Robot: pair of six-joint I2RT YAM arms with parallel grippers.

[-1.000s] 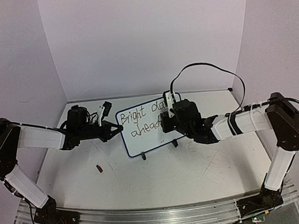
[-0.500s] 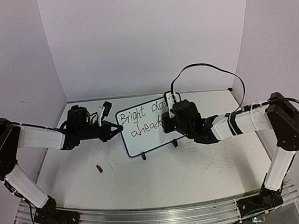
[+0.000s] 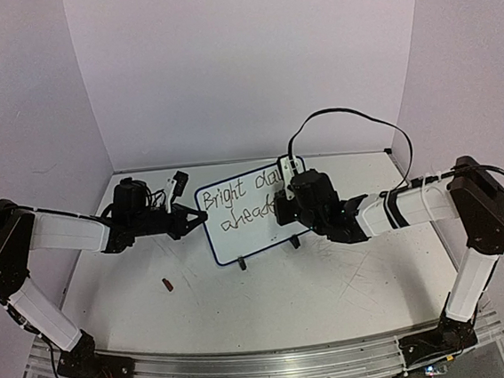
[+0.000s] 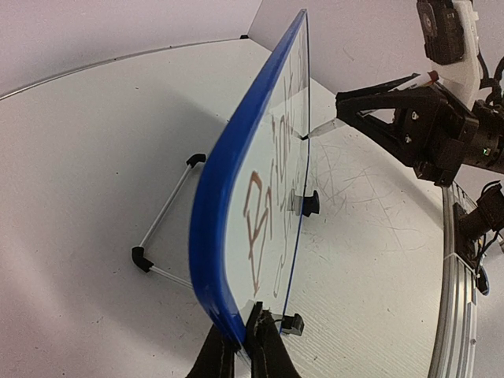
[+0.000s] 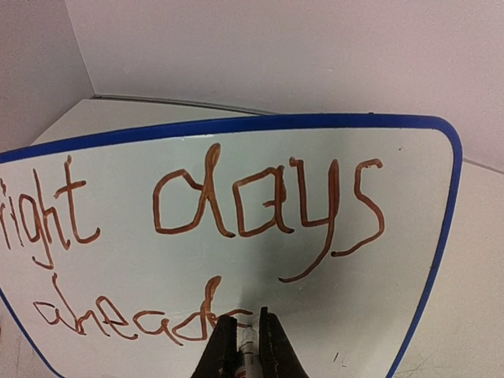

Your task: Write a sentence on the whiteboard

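Observation:
The whiteboard [image 3: 259, 238] stands upright on the table, blue-rimmed, on small black feet [image 4: 310, 203]. My left gripper [image 3: 199, 217] is shut on the upper half of its left edge, the jaws pinching the rim [image 4: 211, 197]. The sentence [image 5: 268, 203] reads "Bright days" over "ahead" in dark brownish strokes. My right gripper [image 5: 249, 335] is shut on a marker [image 5: 250, 348]. The marker's tip touches the board just after the "d" of "ahead". In the left wrist view the marker tip [image 4: 317, 129] meets the board face.
A small dark red cap-like piece [image 3: 167, 285] lies on the scratched tabletop left of the board. A wire prop [image 4: 161, 236] braces the board from behind. Purple walls close the back and sides. The right arm's cable [image 3: 343, 113] loops above the board.
The right gripper with the marker has crept slightly to the right along the lower line. The left arm and the board have stayed still.

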